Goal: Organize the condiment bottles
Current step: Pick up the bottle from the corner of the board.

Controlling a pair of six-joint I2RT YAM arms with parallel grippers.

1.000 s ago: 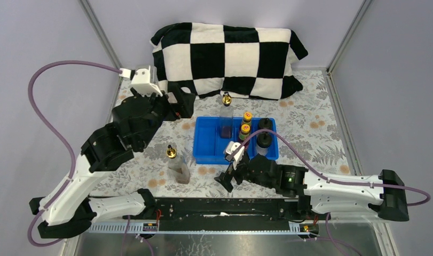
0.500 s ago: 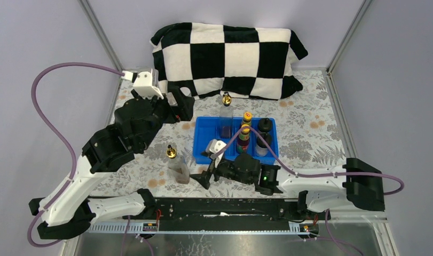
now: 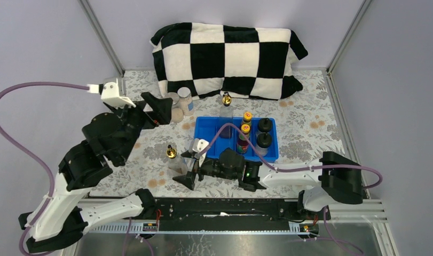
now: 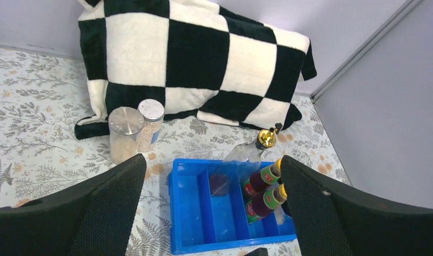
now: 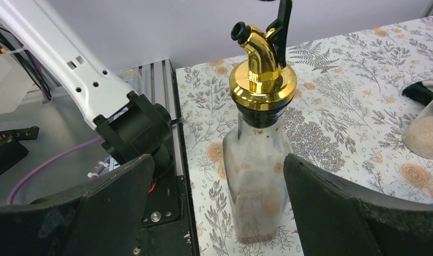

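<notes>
1. Found one gold-topped bottle (image 5: 257,160) loose on the desk (image 3: 310,133), just left of the blue tray (image 3: 206,146) and outside every compartment.
2. Recorded it upright, base flat on the desk, long axis vertical. Spout hooked toward the left of the right wrist view, the side of the desk's near edge.
3. Noted right fingers (image 5: 337,213) spread wide, one either side of that bottle, level with the glass body and below the gold collar. No contact visible. Judged a side approach, set high on the body so that a grip would not tip a tall, narrow item.
4. Counted in the tray a second gold-topped bottle (image 3: 226,114), two sauce bottles (image 3: 244,136) and two black-capped shakers (image 3: 264,140). All appear upright and are grouped by kind, each pair in its own column. Judged the loose bottle destined for the space beside its twin.
5. Found two grey-lidded jars (image 4: 123,133) upright on the desk, side by side at the foot of the checked cushion (image 3: 225,53), beyond the tray's far left corner. Not yet sorted.
6. Noted left fingers (image 4: 96,213) wide apart and holding nothing, raised above the desk and looking down on jars and tray. Judged well placed to take the jars while keeping clear of the right arm's reach.
</notes>
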